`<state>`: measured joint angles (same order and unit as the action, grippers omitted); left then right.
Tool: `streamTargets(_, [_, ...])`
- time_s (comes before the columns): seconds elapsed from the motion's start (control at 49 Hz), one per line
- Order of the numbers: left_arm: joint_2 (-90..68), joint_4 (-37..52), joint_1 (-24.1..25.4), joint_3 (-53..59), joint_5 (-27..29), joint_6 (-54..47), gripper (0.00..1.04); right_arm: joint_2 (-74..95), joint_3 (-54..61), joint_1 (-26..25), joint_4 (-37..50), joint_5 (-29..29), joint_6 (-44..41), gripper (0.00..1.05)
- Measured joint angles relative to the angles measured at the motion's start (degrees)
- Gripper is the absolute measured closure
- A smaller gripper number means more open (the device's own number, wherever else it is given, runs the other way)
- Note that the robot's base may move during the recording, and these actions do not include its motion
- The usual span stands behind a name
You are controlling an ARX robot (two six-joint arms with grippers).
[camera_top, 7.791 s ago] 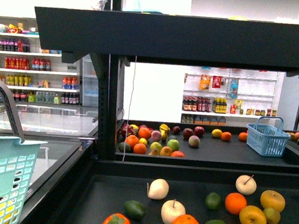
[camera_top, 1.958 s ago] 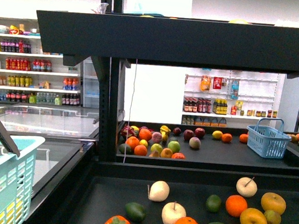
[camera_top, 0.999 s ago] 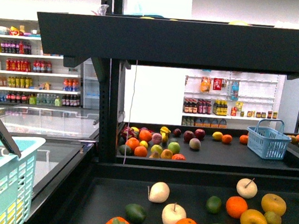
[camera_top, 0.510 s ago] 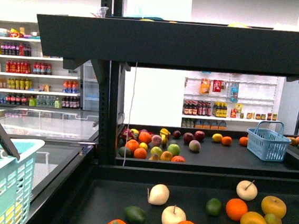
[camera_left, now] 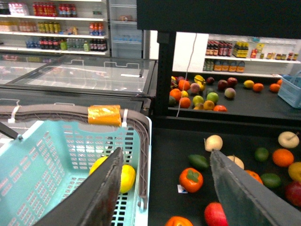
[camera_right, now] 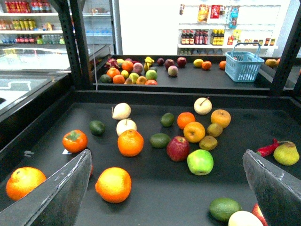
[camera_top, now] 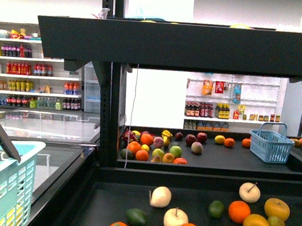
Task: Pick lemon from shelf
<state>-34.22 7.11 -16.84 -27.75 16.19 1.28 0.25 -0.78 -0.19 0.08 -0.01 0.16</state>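
Observation:
The black shelf [camera_top: 200,43] fills the front view; its near tier [camera_right: 155,202] holds scattered fruit. A bright yellow lemon [camera_left: 126,177] lies inside the teal basket [camera_left: 56,155], partly hidden behind one finger of my left gripper [camera_left: 165,151]. That gripper is open and empty, straddling the basket's rim with one finger over the basket and one over the tier. My right gripper [camera_right: 167,153] is open and empty above the tier, with a red apple [camera_right: 178,148] and a green apple [camera_right: 200,161] between its fingers. Neither gripper shows in the front view.
Oranges [camera_right: 113,184], a persimmon [camera_right: 75,140], golden apples [camera_right: 194,132], avocados and limes lie on the near tier. The far tier holds a fruit pile [camera_top: 153,145], a small yellow fruit [camera_top: 219,138] and a blue basket [camera_top: 271,141]. Glass freezers [camera_top: 43,124] stand at the left.
In the front view the teal basket has sunk lower at the left edge since the earliest frame. The shelf and its fruit have drifted slightly down in the picture.

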Motion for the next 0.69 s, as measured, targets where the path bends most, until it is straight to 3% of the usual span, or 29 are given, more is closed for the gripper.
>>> streamTargets(0.306, [8.5,3.2,7.0,12.7,-7.0,-0.5,1.02,0.0,0.0,0.0,0.0,0.0,0.0,0.08])
streamTargets(0.49, [12.2,3.7,10.0,17.0,-9.7,-0.6,1.03,0.0,0.0,0.0,0.0,0.0,0.0,0.08])
streamTargets(0.571, [13.9,3.7,14.5,18.6,-15.5,-0.7,1.03,0.0,0.0,0.0,0.0,0.0,0.0,0.08])
streamTargets(0.693, [16.2,3.7,16.5,20.5,-16.2,-0.7,1.03,0.0,0.0,0.0,0.0,0.0,0.0,0.08])
